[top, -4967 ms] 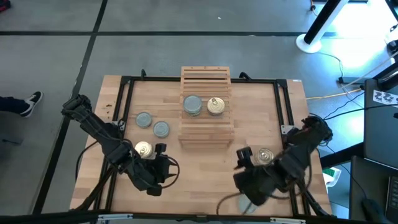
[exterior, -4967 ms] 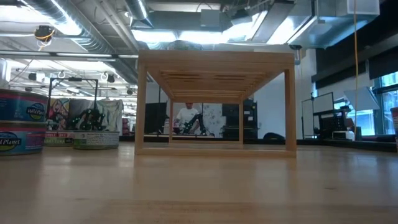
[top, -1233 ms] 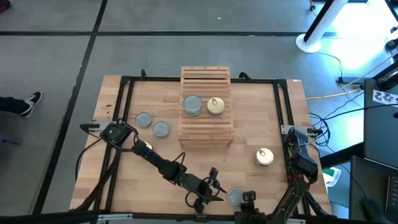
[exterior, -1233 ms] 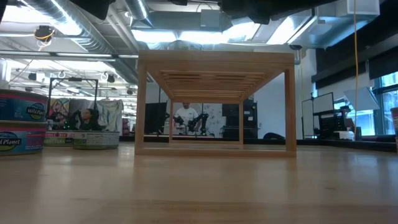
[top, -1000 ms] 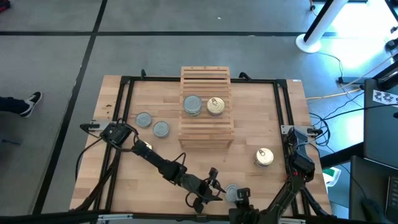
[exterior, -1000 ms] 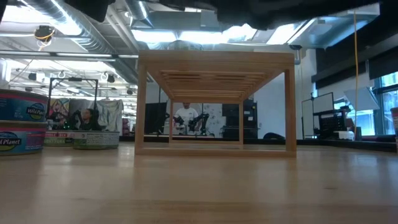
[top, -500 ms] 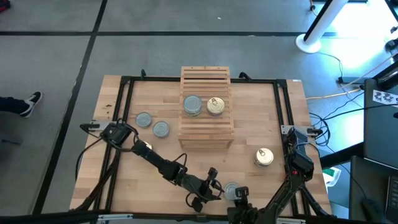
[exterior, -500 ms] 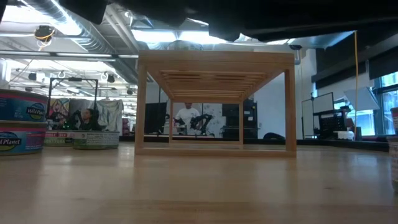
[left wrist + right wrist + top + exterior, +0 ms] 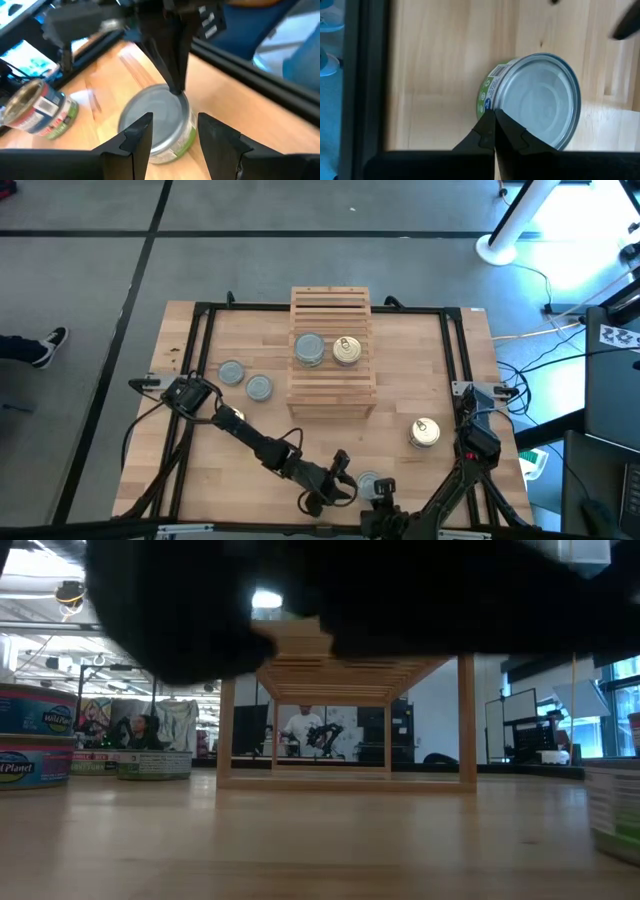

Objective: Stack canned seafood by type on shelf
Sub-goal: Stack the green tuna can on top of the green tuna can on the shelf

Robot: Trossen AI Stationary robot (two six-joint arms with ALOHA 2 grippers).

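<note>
While both arms crowd the table's near edge, well short of the shelf (image 9: pixel 333 350), one grey-topped tin (image 9: pixel 367 483) sits upright between them.

Left gripper (image 9: pixel 172 131): half open, holding nothing, fingers flanking the tin, which lies straight ahead.

Right gripper (image 9: pixel 494 131): pinched shut, empty, tips touching the tin's rim.

On the shelf: grey tin (image 9: pixel 309 348) beside golden tin (image 9: pixel 347 349).

Judgement: left arm is better placed to grasp.
</note>
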